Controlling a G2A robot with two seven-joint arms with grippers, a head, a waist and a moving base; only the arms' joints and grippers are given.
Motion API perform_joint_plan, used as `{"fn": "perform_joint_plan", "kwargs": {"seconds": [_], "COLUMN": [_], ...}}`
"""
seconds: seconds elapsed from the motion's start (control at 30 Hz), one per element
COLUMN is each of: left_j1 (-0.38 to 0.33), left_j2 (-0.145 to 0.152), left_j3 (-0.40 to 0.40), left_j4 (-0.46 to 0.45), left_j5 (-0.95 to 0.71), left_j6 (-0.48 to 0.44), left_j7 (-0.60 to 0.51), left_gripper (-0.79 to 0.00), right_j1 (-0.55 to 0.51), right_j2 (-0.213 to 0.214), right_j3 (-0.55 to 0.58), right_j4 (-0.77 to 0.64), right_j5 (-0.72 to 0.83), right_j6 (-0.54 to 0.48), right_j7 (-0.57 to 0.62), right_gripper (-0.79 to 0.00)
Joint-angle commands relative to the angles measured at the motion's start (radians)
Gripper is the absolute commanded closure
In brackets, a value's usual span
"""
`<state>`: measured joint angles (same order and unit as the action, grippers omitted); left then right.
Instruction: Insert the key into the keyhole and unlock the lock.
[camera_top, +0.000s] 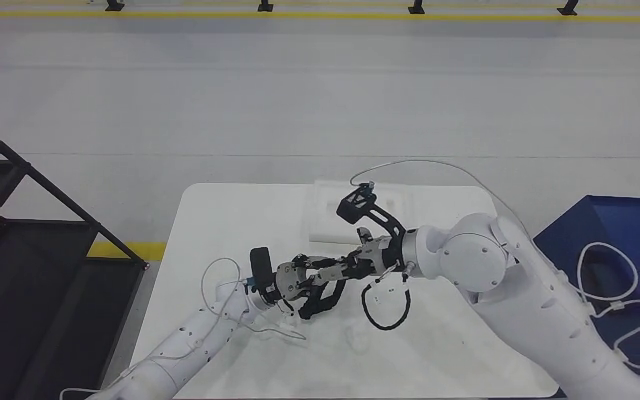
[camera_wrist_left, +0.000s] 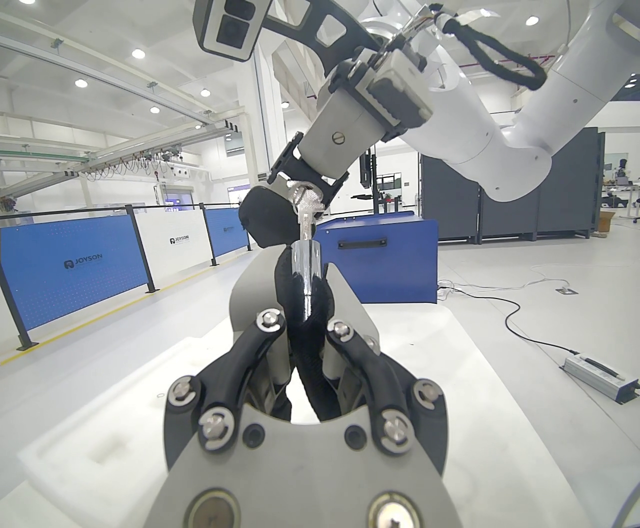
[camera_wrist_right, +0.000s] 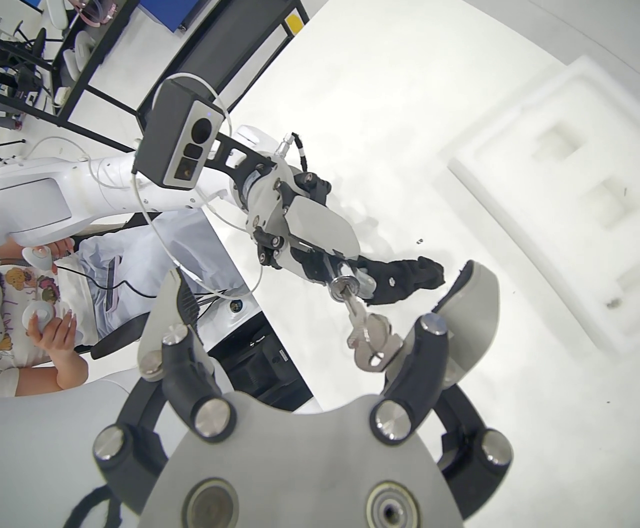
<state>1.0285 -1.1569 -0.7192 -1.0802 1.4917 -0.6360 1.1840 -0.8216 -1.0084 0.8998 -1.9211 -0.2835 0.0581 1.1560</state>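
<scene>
My left gripper (camera_wrist_left: 305, 285) is shut on the lock (camera_wrist_left: 306, 272), a chrome cylinder with a black sleeve, and holds it above the table. A silver key (camera_wrist_right: 356, 312) sticks out of the cylinder's keyhole (camera_wrist_right: 343, 287), with a second key (camera_wrist_right: 372, 350) hanging beside it on the bunch. My right gripper (camera_wrist_right: 322, 275) is open around the keys, one finger (camera_wrist_right: 470, 300) close beside them and the other finger (camera_wrist_right: 172, 305) far off. In the top view the left gripper (camera_top: 293, 280) and the right gripper (camera_top: 335, 272) meet nose to nose over the table's middle.
A white foam tray (camera_top: 335, 215) with rectangular pockets lies on the white table (camera_top: 220, 230) behind the grippers. A black rack (camera_top: 50, 260) stands off the table's left side and a blue bin (camera_top: 600, 240) to its right.
</scene>
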Motion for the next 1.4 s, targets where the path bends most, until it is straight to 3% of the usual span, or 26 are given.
{"fn": "perform_joint_plan", "kwargs": {"seconds": [0.0, 0.5, 0.97, 1.37], "left_j1": [0.001, -0.002, 0.002, 0.011], "left_j2": [-0.001, -0.010, -0.017, -0.016], "left_j3": [-0.001, -0.013, -0.026, -0.038], "left_j4": [0.004, 0.019, 0.020, 0.016], "left_j5": [-0.004, -0.024, -0.020, -0.012], "left_j6": [-0.003, -0.034, -0.039, -0.036], "left_j7": [-0.003, -0.037, -0.039, -0.036], "left_gripper": [0.000, 0.000, 0.000, 0.000], "right_j1": [-0.001, 0.001, 0.023, 0.042], "right_j2": [0.001, 0.011, -0.004, -0.009], "right_j3": [0.005, 0.026, -0.027, -0.050], "right_j4": [0.000, -0.100, -0.091, -0.085], "right_j5": [-0.003, -0.092, -0.104, -0.116], "right_j6": [-0.010, -0.067, -0.053, -0.053], "right_j7": [0.004, 0.056, 0.056, 0.134], "right_gripper": [-0.785, -0.785, -0.785, -0.785]}}
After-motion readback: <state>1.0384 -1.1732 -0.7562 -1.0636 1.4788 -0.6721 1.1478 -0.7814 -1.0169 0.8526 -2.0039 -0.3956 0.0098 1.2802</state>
